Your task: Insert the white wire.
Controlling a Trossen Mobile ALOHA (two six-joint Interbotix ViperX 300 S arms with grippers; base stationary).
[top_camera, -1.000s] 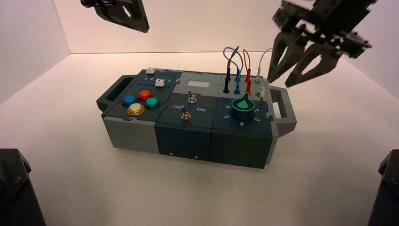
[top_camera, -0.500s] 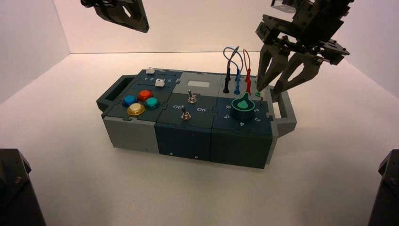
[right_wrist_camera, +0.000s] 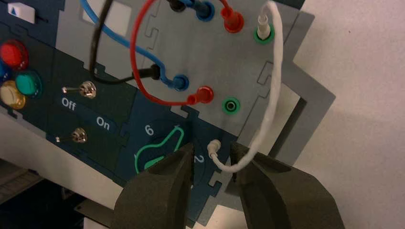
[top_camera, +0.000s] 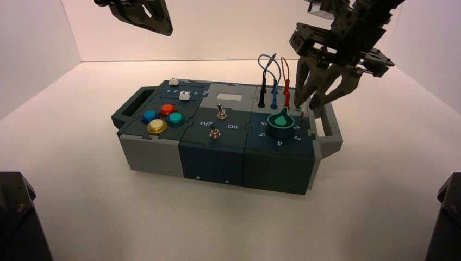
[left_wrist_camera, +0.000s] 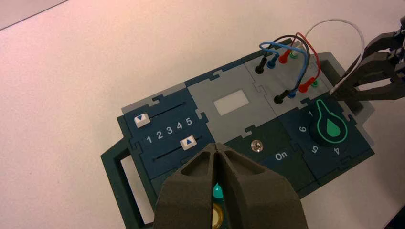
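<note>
My spread right gripper (right_wrist_camera: 212, 155) straddles the white wire's (right_wrist_camera: 275, 90) loose plug (right_wrist_camera: 214, 146). The lead looks light, floppy; I'd pinch the stiffer plug. My left gripper (left_wrist_camera: 216, 146) idles, pressed together, above the box's left (left_wrist_camera: 174, 164).

Buttons (top_camera: 157, 126): we count four
Sliders (top_camera: 185, 96): we see two
Toggle switches (top_camera: 215, 134): two
Knob (top_camera: 280, 128): one
White wire (right_wrist_camera: 275, 86): we find one
Other wires (right_wrist_camera: 162, 102): three

bright pinkish light, soft faint shadows on the table (top_camera: 136, 206) (no harsh glare)

pale, plain tabletop (top_camera: 163, 217), dark blue and grey box (top_camera: 223, 136) lying directly on it
</note>
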